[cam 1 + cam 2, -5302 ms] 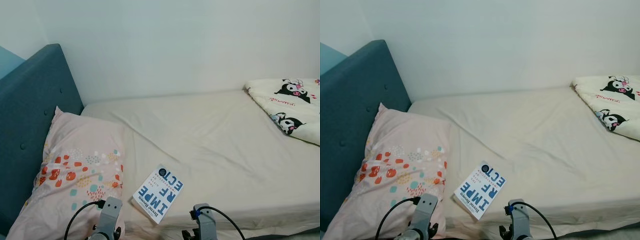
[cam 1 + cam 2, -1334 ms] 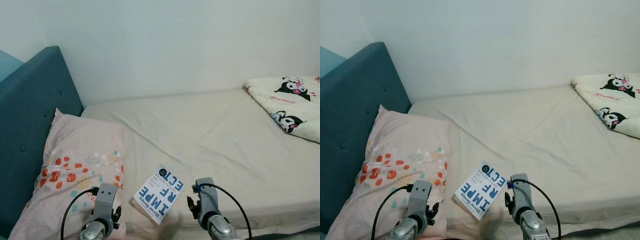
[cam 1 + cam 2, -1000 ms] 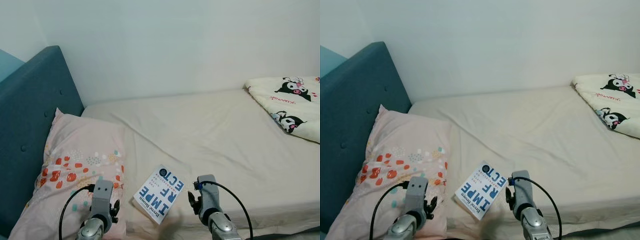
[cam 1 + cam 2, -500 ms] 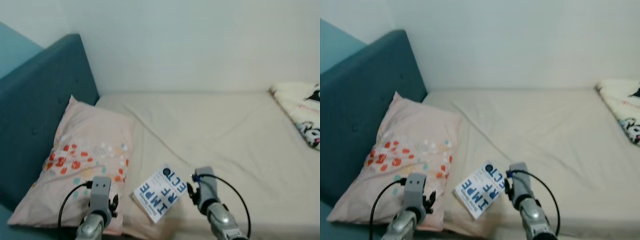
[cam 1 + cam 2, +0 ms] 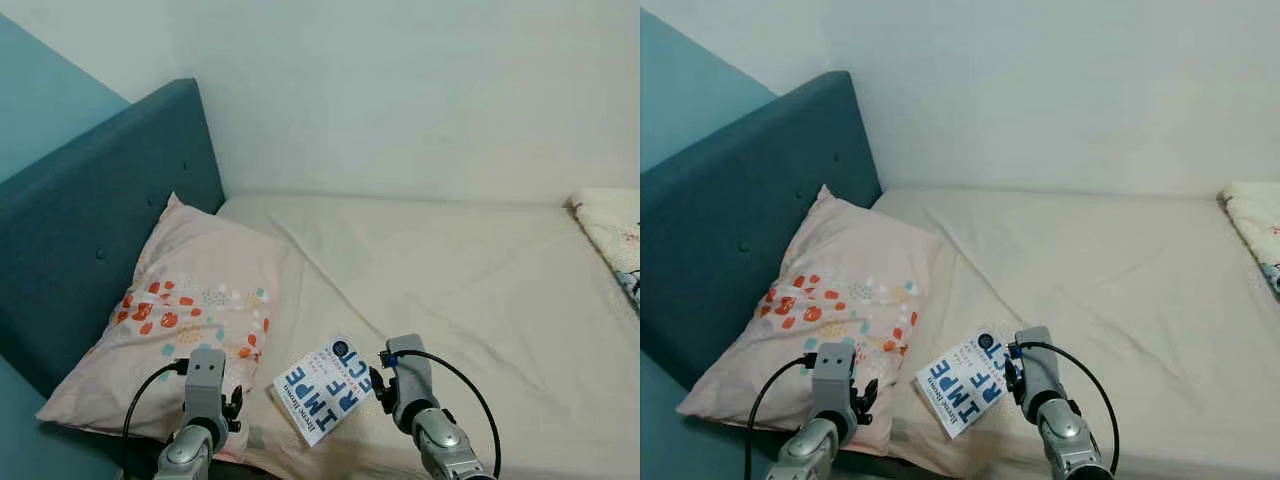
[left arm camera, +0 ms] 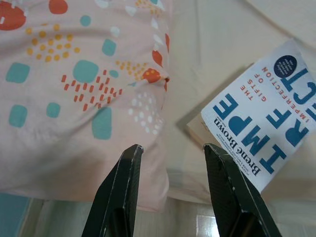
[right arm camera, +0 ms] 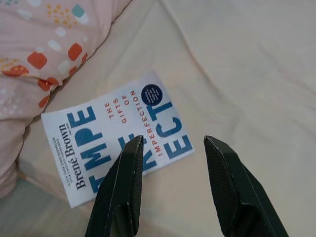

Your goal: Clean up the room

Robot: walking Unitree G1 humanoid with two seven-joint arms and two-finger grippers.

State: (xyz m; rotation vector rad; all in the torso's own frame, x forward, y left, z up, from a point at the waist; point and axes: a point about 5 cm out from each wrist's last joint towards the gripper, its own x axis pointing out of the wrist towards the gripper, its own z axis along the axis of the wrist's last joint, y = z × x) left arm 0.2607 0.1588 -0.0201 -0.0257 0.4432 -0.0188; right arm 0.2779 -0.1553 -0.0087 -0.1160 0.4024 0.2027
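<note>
Hovering low over the near edge of the bed point(image 5: 480, 280), your right gripper point(image 7: 173, 165) has its jaws spread wide and empty, pointing mostly forward over the bare sheet beside the book point(image 7: 116, 143); your left gripper point(image 6: 170, 170) is likewise agape and holds nothing, poised above the corner of the pillow point(image 6: 74, 79) with the book just off to one side of it. You have both arms flanking the white paperback with blue lettering, which lies flat, cover up, on the beige sheet beside the pillow and close to the mattress edge. That spot looks handy to you: the edge seems to leave a corner of the book slightly proud, so a finger could probably slip beneath it. Judging by the position, you are lining up the right jaws to pick the book up as the first bit of tidying, with nothing yet touched. Farther out, the pillow leans against the blue headboard point(image 5: 90, 210), and a cartoon-printed blanket point(image 5: 610, 225) lies at the far right of the bed. No box, basket or other container can be made out to receive the book.
</note>
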